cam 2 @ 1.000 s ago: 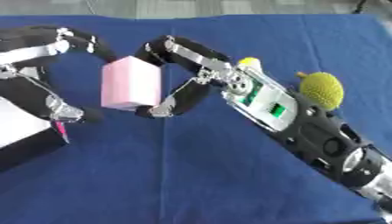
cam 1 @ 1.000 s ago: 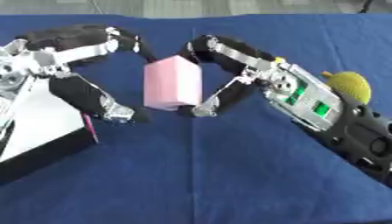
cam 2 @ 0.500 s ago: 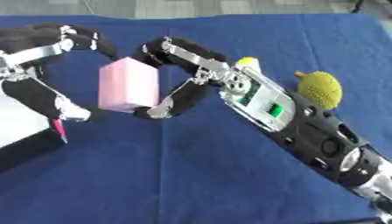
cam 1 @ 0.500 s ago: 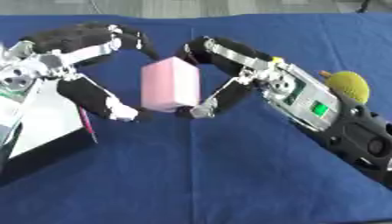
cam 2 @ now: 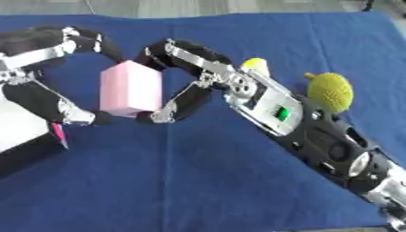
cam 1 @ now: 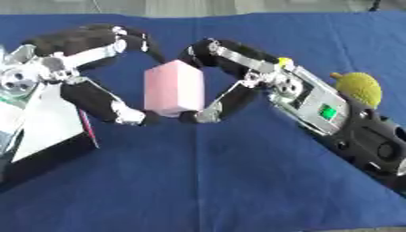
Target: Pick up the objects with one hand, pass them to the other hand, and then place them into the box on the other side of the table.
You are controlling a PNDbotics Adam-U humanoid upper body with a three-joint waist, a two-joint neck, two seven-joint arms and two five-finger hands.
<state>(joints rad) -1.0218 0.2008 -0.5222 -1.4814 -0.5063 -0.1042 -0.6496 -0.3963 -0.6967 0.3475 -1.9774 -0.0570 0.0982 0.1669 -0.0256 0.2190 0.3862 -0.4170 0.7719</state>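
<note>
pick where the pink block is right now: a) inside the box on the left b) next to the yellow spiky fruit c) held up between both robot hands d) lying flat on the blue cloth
c: the pink block sits upright between the left hand and the right hand, with fingers of both curled round its sides, above the blue cloth and outside the box.

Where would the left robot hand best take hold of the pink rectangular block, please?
Probably across the pink rectangular block on its free left face and top corner, coming from the left. It stands upright and slightly tilted; the right robot hand already pinches its top and lower right edge, while the left robot hand brackets the other side.
</note>
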